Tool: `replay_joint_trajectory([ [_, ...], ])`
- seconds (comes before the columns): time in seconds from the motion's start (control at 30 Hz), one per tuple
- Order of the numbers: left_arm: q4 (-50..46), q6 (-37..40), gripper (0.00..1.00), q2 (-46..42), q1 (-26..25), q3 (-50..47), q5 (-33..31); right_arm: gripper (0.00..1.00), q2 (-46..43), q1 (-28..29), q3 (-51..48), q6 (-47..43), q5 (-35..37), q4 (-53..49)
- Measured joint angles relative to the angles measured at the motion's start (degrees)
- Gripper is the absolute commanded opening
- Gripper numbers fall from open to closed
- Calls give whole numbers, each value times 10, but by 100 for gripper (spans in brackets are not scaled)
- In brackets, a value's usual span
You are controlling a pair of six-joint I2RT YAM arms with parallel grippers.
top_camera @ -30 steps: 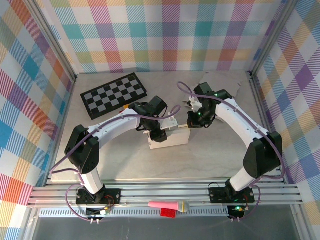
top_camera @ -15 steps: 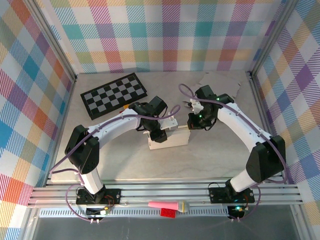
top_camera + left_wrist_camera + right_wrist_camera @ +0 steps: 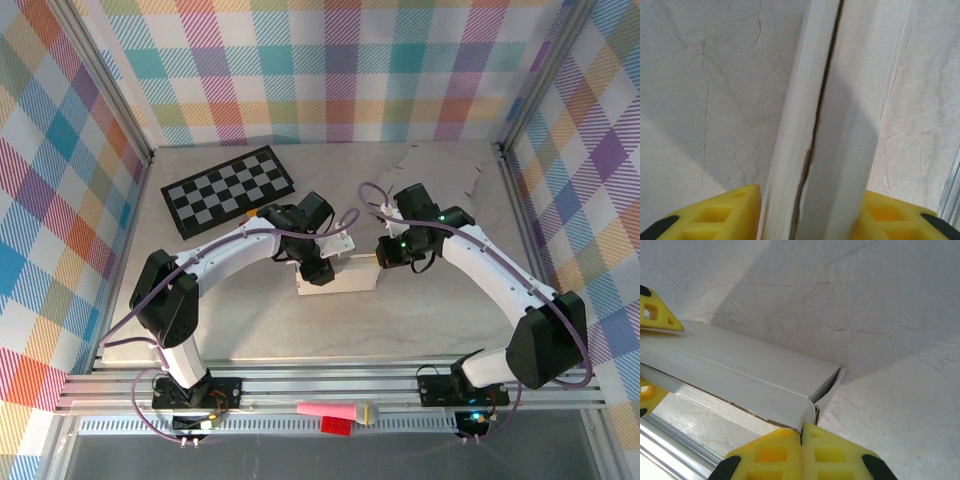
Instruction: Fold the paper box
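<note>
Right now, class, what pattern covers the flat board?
The board shows black-and-white checks, clearest in the top external view.

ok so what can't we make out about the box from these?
Top external: the left claw sits over the paper box; its body hides the fold beneath.
Left wrist: the bottom edge cuts off whether the fingers press the box wall.
Right wrist: the right claw is shut at the box corner; its fingertips hide any flap caught between.
Top external: pink and red items on the near rail, too small to identify.

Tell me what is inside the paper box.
Only a dark slit shows along the seam of the paper box in the left gripper; its folded walls cover the inside.
</note>
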Motion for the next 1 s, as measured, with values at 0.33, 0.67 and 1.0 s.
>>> replay_joint_trajectory([
  [0.33,0,-1,40,0,2,0,-3,0,30,7,52,31,14,-41],
  [0.67,-2,-1,39,0,2,0,-4,0,70,7,95,97,9,-80],
  [1.0,-2,-1,39,1,2,0,-2,0,83,7,113,125,10,-104],
])
